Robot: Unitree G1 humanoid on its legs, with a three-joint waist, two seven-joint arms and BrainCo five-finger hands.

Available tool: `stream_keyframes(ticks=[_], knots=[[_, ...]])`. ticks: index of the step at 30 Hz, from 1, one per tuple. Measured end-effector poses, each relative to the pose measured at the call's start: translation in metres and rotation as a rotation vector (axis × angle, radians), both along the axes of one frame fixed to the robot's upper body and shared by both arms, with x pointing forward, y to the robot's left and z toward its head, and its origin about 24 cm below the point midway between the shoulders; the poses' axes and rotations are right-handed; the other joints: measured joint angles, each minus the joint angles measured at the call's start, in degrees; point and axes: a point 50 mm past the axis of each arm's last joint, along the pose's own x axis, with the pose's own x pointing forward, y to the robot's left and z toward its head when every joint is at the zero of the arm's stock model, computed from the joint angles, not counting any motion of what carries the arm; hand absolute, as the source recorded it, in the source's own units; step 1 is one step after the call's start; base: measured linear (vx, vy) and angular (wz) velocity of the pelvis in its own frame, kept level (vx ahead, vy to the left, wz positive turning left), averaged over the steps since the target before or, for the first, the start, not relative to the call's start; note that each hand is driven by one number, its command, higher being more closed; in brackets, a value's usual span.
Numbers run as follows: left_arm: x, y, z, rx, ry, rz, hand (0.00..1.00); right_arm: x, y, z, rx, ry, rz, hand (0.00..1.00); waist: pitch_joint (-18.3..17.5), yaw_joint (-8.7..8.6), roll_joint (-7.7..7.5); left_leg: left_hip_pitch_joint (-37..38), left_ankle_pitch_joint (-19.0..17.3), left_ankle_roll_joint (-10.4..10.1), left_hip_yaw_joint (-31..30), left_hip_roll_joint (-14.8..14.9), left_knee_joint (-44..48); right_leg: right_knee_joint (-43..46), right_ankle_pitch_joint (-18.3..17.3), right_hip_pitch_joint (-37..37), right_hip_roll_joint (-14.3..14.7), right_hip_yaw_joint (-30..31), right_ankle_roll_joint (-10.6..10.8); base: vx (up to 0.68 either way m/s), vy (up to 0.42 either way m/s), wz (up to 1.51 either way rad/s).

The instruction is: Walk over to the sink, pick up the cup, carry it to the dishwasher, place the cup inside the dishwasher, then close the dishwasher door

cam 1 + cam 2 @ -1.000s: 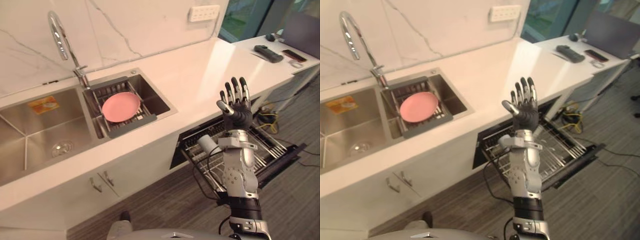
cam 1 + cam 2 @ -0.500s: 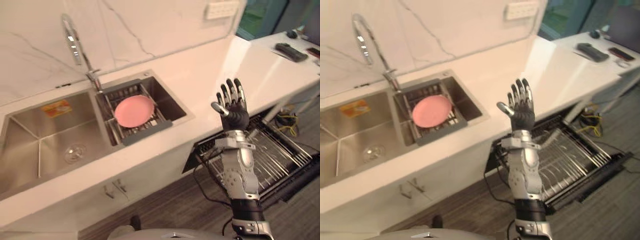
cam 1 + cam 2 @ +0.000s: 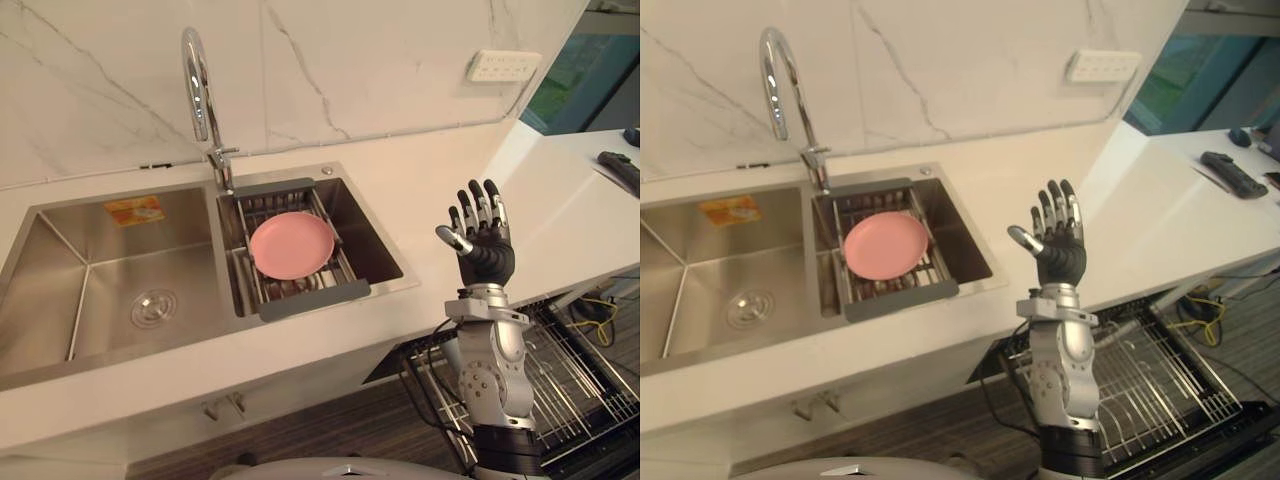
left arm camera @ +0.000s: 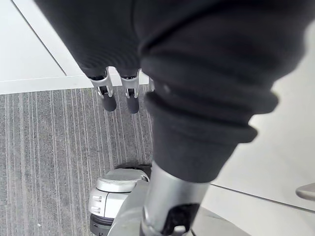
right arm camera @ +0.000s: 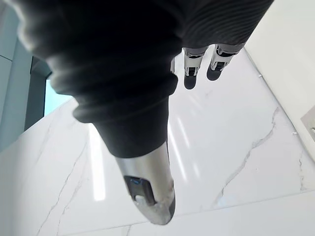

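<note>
The right hand (image 3: 485,250) is held up in front of the bench (image 3: 450,170) edge, fingers spread and straight, holding nothing. The left hand (image 4: 108,98) hangs down by the floor (image 4: 49,162), fingers loose and empty. Where the cup is I cannot tell from here. What sits in the sink (image 3: 60,240) is a pink plate (image 3: 292,245) lying flat on a drainer (image 3: 315,300) across the right basin, and the left basin is bare steel.

The biggest worry, I'd say, is low down on the right. The dishwasher rack (image 3: 1160,385) is pulled out and the dishwasher door (image 3: 1238,428) is down, both close beside the robot. A careless step or turn that way could catch a leg on them. Swinging the door up with the rack out would probably jam it.

Another risk is the hand going for the plate. It is the one loose thing in the sink and would likely slide or tip off the drainer if nudged.

For room, the bench to the right of the sink is wide and bare, so the raised arm can sweep there freely. The tap (image 3: 197,70) arches over the divide between the basins, well apart from the hand. The bench lip right below the wrist is the edge to clear when the arm drops
</note>
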Motion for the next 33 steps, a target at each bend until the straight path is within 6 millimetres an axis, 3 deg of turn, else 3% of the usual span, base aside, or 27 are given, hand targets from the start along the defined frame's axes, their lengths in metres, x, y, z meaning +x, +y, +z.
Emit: stream_keyframes(ticks=[7,9,10,15,18,21,29,33], knots=[[-0.012,-0.003,-0.001,-0.038,0.017,0.125,0.0,0.002,0.003,-0.011,0.026,0.046,0.019,0.0,0.0,1.17,0.09,-0.2,0.0,0.0,-0.2,-0.1,0.0,-0.5,0.0,0.6,-0.2,-1.5,0.0,0.0,-0.003,0.06],[-0.02,-0.006,-0.001,-0.078,0.015,0.237,0.0,0.004,0.005,-0.022,0.056,0.103,0.034,0.0,-0.1,1.46,0.2,-0.4,-0.1,-0.4,2.9,0.4,0.0,-0.9,0.0,1.4,-0.8,-3.1,0.1,-0.01,0.009,0.39],[-0.027,-0.015,-0.003,-0.148,0.0,0.451,0.0,0.009,0.005,-0.027,0.048,0.141,0.035,0.0,0.1,2.65,0.13,-0.7,0.9,-0.1,6.6,0.6,0.0,-2.1,0.6,1.9,-1.4,-4.4,0.8,0.0,0.034,0.44],[-0.034,-0.02,-0.003,-0.175,0.005,0.536,0.0,0.013,-0.001,-0.034,-0.089,0.197,-0.01,0.0,0.1,2.98,0.3,-0.8,0.9,-0.1,7.0,0.4,0.0,-2.4,0.8,1.9,-1.4,-3.9,0.9,-0.02,0.004,0.01],[-0.033,-0.019,-0.003,-0.169,0.005,0.531,0.0,0.032,-0.027,-0.005,-0.435,0.177,-0.15,0.0,0.1,2.91,0.43,-1.0,1.1,0.1,6.4,0.2,-0.1,-2.4,0.8,2.1,-1.5,-4.4,0.9,-0.06,-0.002,0.05],[-0.03,-0.019,-0.003,-0.17,0.008,0.518,0.0,0.048,-0.036,0.013,-0.655,0.181,-0.22,0.0,0.1,3.1,0.4,-1.0,1.5,0.1,5.7,0.1,-0.1,-2.3,0.7,2.1,-1.5,-5.0,0.8,-0.02,-0.009,0.16],[-0.022,-0.018,-0.003,-0.168,0.008,0.469,0.0,0.08,-0.032,0.004,-1.075,0.312,-0.283,0.0,0.1,4.72,0.18,-2.8,2.9,0.2,2.0,-0.3,-0.1,-2.2,0.8,2.4,-1.6,-8.2,0.7,-0.03,-0.011,0.23],[-0.021,-0.017,-0.002,-0.166,0.008,0.456,0.0,0.086,-0.026,-0.001,-1.271,0.315,-0.273,0.0,0.3,4.85,-0.08,-3.0,3.1,0.4,1.1,-0.7,-0.1,-2.3,0.7,3.0,-1.9,-9.2,0.7,-0.03,0.005,0.14]])
